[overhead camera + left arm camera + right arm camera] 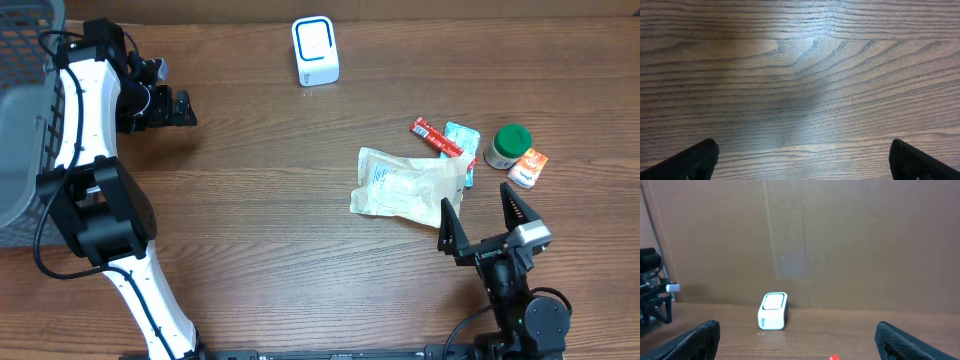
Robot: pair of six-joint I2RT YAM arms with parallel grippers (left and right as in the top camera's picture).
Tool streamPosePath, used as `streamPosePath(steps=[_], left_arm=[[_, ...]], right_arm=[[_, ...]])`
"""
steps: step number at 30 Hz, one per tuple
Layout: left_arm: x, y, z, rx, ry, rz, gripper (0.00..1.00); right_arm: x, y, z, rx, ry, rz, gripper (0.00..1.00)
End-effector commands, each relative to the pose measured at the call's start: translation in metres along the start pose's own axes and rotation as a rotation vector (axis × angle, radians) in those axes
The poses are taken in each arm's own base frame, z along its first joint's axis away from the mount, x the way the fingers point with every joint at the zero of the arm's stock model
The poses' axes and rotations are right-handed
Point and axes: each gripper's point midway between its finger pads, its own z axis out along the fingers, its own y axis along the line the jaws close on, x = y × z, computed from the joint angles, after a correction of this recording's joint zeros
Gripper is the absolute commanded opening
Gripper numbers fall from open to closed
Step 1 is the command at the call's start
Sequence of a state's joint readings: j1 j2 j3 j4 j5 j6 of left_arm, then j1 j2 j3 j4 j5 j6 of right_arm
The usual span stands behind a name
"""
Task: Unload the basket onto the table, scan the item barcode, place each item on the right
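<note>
Starting at the left, we've got a grey basket (20, 120) sitting out beside the left hand (185, 108). That hand hangs over bare worktop (300, 250) with its fingers spread wide and nothing between them. The white scanner (315, 50) stands ahead of it and off to one side, well apart. It's also far ahead of the right hand (483, 218), a bit left of centre in the wrist view.

The clear plastic pouch (405, 185) lies just ahead of the right hand, by the tip of its left finger. They don't touch. Beyond it and to the right sit a red stick pack (432, 135), a teal packet (462, 135), a green-lidded jar (510, 145) and a little orange box (528, 167), all bunched together. The right hand is wide open too and holds nothing.

So as far as we can judge, the job has barely begun. Nothing has been picked up and nothing is near the scanner. We don't see a barcode anywhere either. The grab, the carry and the actual scan are all left to do.
</note>
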State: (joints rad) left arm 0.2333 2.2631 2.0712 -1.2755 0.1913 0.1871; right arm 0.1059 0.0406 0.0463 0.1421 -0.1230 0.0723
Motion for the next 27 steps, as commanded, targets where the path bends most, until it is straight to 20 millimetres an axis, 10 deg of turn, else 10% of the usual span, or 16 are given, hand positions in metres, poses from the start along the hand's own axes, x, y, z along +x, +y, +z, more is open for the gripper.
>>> streamPosePath(steps=[1, 10, 27], left_arm=[[-0.009, -0.006, -0.015, 0.003, -0.045, 0.029, 1.00], [-0.009, -0.006, -0.015, 0.003, -0.046, 0.030, 1.00], [-0.009, -0.006, -0.015, 0.004, -0.045, 0.029, 1.00]], right_arm=[[0.014, -0.008, -0.002, 0.029, 0.016, 0.011, 1.00], [0.062, -0.015, -0.008, 0.068, 0.209, 0.037, 1.00], [0.061, -0.020, -0.009, 0.097, 0.206, 0.034, 1.00]])
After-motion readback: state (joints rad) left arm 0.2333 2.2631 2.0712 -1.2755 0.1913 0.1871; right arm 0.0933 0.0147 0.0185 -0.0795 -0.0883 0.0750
